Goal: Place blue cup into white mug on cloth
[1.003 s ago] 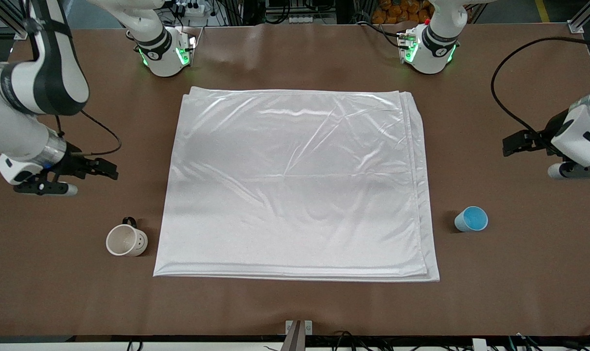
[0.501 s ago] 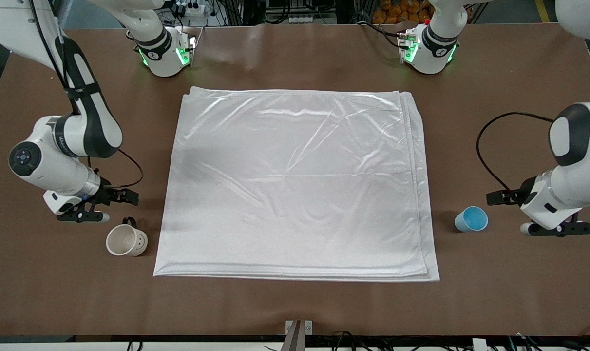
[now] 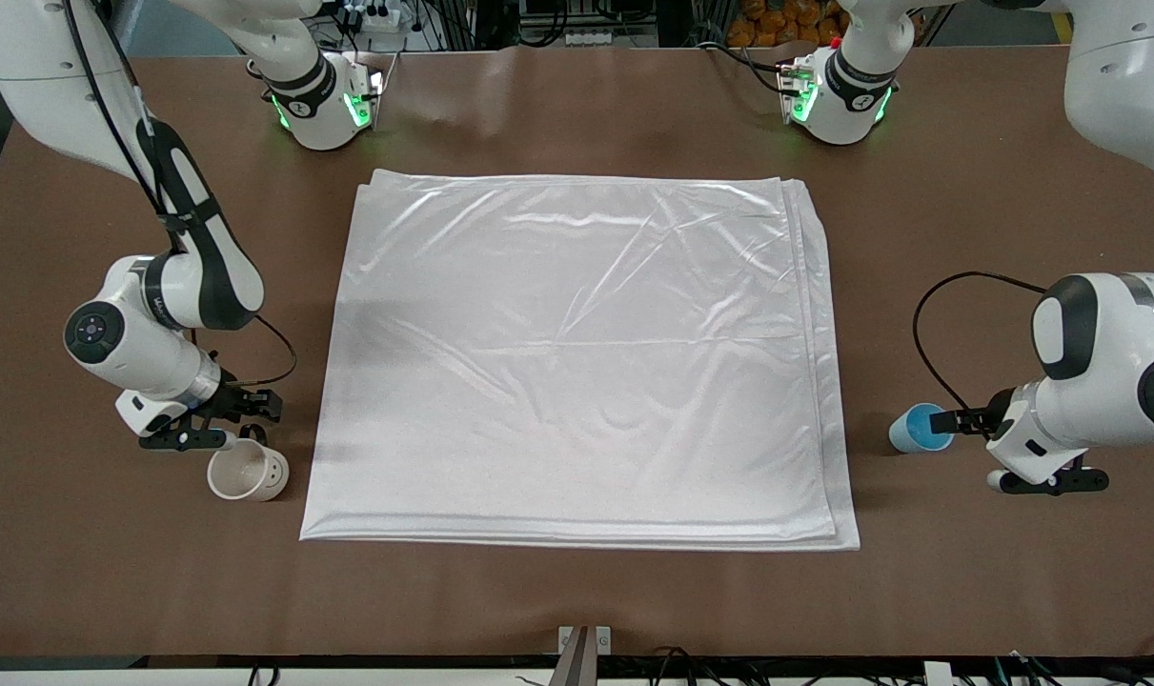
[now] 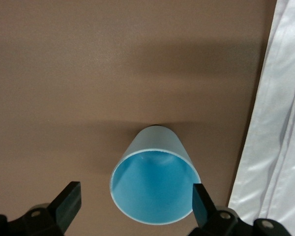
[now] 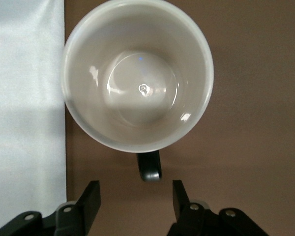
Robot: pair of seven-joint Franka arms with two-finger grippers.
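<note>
Two cups are sitting on the bare table (image 3: 577,591) off opposite edges of the cloth (image 3: 577,362), and each has its own arm lining up on it: the blue cup (image 3: 920,429) is standing upright toward the left arm's end, just beside the cloth's edge, while the white mug (image 3: 247,472) is standing upright toward the right arm's end, close to the cloth's corner nearest the front camera. The left gripper (image 4: 135,209) is hanging low at the cup with its fingers spread wide; in the left wrist view the cup's rim is lying off-centre toward the right fingertip, which already overlaps its right edge, so the coming grasp looks to be turning on a short push forward and to the right before closing across the cup's width. The right gripper (image 5: 135,196) is also standing open, hovering just over the mug's black handle (image 5: 149,166), which is pointing straight into the gap between its fingers. Neither vessel is on the cloth yet, and neither is gripped, so both pickups are still to come
</note>
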